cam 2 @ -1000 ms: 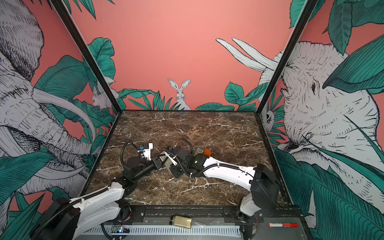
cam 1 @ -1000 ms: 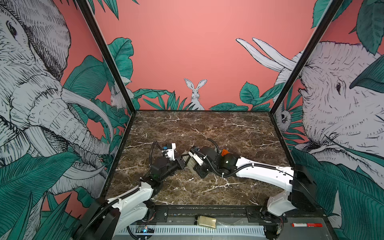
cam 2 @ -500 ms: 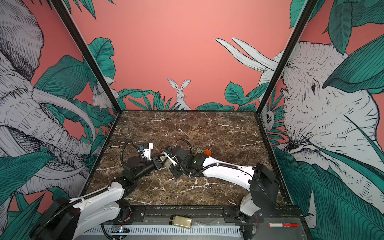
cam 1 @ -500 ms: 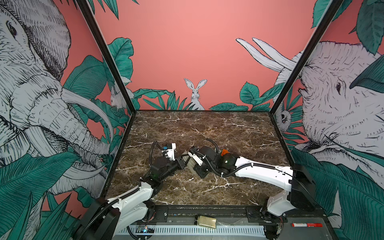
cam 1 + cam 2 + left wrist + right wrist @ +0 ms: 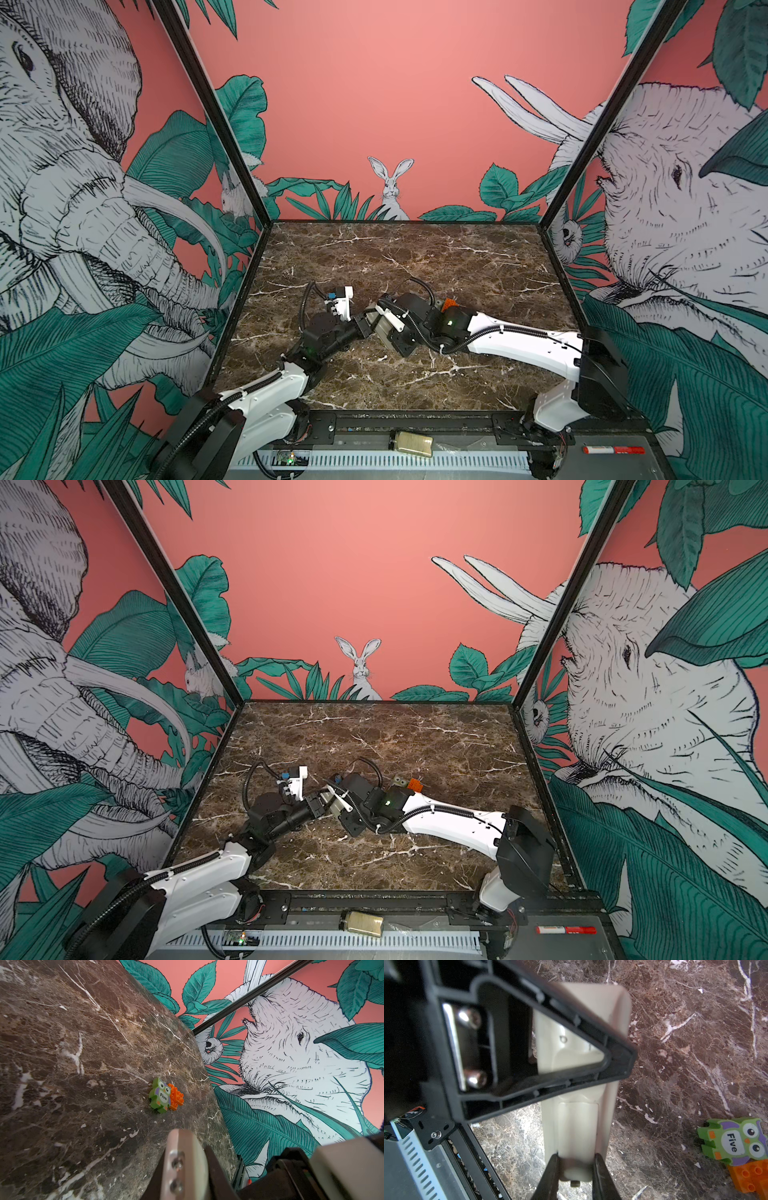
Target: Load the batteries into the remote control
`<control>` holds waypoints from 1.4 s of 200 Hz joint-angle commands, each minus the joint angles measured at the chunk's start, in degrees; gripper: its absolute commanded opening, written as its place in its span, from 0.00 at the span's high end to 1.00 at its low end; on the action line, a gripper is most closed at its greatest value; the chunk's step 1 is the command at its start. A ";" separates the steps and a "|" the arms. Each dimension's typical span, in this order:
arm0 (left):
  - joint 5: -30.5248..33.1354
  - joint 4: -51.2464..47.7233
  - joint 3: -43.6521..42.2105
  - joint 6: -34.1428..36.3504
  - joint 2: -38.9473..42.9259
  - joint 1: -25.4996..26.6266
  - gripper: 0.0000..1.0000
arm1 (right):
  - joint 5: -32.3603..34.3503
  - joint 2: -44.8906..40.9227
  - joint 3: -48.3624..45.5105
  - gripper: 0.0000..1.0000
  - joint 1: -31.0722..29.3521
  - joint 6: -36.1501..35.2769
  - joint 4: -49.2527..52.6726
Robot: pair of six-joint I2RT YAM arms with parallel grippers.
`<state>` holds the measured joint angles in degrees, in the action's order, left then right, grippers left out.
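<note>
The remote control is a slim pale handset showing its plain back with a rectangular panel. It hangs just above the marble between both arms, in both top views. My right gripper is shut on one end of it, one jaw on each long edge. My left gripper is shut across the other end; its black finger crosses the remote's back. In the left wrist view the remote shows edge-on between the jaws. The batteries are not visible in any view.
A green owl piece marked "Five" and an orange brick lie on the marble just behind the right arm. A yellowish jar and a red marker rest on the front rail, off the marble.
</note>
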<state>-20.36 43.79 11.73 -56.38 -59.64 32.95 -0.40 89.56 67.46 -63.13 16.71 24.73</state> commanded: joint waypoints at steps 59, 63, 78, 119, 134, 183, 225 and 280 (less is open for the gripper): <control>-3.46 5.77 -0.53 -1.80 0.76 0.54 1.00 | 1.13 -0.44 0.31 0.84 -0.32 -0.42 -3.33; -3.38 5.66 -0.53 -1.73 0.87 0.53 1.00 | 1.16 -0.50 0.30 0.84 -0.37 -0.49 -3.46; -3.29 5.25 -0.72 -1.46 0.98 0.53 1.00 | 1.21 -0.69 0.12 0.82 -0.33 -0.49 -3.46; -3.11 4.81 -0.83 -1.30 1.42 0.54 1.00 | 1.47 -1.28 -0.45 0.75 -0.33 -0.46 -3.98; -3.06 4.26 -0.83 -1.11 1.45 0.53 1.00 | 1.37 -1.32 -0.49 0.73 -0.32 -0.45 -4.10; -2.82 3.58 -1.00 -0.90 1.80 0.54 1.00 | 1.25 -1.49 -0.40 0.66 -0.38 -0.46 -4.27; -2.67 3.04 -1.18 -0.75 2.05 0.49 1.00 | 1.30 -2.23 -0.45 0.64 -0.41 -0.47 -4.21; -2.49 1.30 -0.88 -0.18 2.83 0.52 1.00 | 0.76 -2.28 1.03 0.56 -0.42 -0.64 -3.84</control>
<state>-22.09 44.18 11.20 -56.73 -58.48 33.30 0.19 88.82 67.29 -63.37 16.23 22.04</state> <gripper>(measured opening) 0.244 0.422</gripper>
